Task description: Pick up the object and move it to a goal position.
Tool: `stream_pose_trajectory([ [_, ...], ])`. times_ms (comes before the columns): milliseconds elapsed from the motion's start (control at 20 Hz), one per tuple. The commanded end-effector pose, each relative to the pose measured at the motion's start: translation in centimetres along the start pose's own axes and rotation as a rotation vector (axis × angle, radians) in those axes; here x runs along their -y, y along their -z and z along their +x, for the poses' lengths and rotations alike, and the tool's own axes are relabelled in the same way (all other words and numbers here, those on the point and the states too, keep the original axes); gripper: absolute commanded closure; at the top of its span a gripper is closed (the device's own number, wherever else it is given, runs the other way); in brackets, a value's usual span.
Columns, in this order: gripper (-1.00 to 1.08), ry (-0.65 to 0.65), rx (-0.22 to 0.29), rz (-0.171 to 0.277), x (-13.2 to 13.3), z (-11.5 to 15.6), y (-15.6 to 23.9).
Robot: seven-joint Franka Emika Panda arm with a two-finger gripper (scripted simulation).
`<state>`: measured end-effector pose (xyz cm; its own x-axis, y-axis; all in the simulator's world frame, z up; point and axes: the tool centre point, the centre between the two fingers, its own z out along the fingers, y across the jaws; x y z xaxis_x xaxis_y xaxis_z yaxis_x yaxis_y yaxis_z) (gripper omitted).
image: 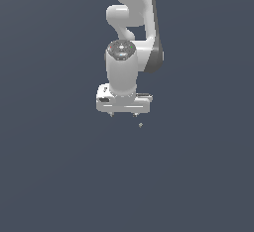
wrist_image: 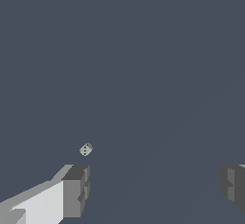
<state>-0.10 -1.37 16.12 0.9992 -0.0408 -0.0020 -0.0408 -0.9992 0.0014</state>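
The object (image: 141, 125) is a tiny pale grey speck on the dark floor, just beyond the exterior view's right fingertip. In the wrist view the object (wrist_image: 86, 149) reads as a small pale cube with dark dots, lying just past one fingertip and outside the gap. My white gripper (image: 124, 114) hangs from the arm pointing down, its two short fingertips (image: 111, 114) wide apart. In the wrist view the gripper (wrist_image: 155, 189) stands open with nothing between its grey fingers (wrist_image: 76, 189).
The white Franka arm (image: 130, 23) rises behind the gripper toward the top of the exterior view. A flat dark blue-grey floor (image: 59, 176) fills everything around it.
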Motion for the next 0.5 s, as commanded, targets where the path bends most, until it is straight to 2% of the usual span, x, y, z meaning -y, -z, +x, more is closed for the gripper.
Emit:
stream_pose_trajectory([
  [0, -0.92, 0.000, 0.000, 0.000, 0.00, 0.00, 0.00],
  [450, -0.92, 0.002, 0.023, -0.005, 0.73, -0.22, -0.40],
])
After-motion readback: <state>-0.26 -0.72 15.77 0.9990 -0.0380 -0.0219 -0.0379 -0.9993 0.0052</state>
